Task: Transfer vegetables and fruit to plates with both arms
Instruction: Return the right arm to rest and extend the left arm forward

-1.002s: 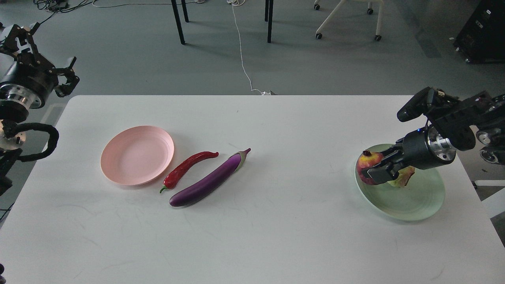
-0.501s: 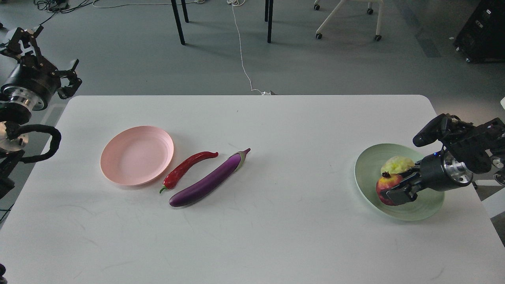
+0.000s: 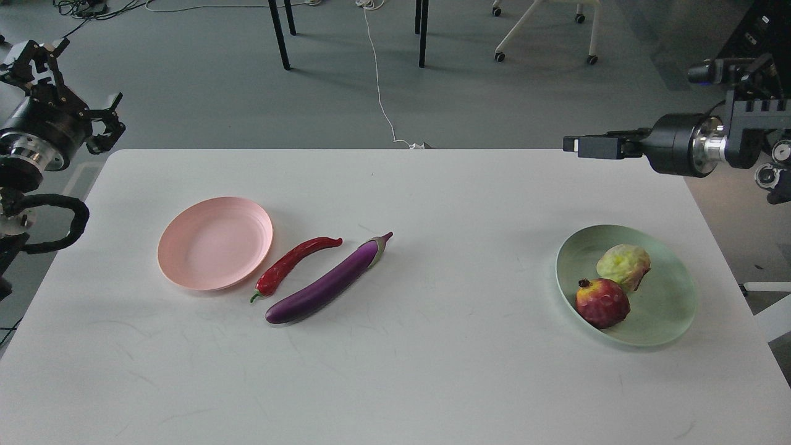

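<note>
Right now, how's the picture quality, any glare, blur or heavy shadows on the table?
Head view: even, soft light; the white table shows no glare, only faint shadows beside the eggplant and under the green plate. Everything on the table is sharp. The right gripper is seen edge-on, its fingers not separable; the left gripper is dark against the floor.

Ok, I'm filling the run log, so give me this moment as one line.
fruit: pomegranate and yellow-green fruit on green plate | pink plate: empty | chili, eggplant: on table | right gripper: raised, holding nothing
</note>
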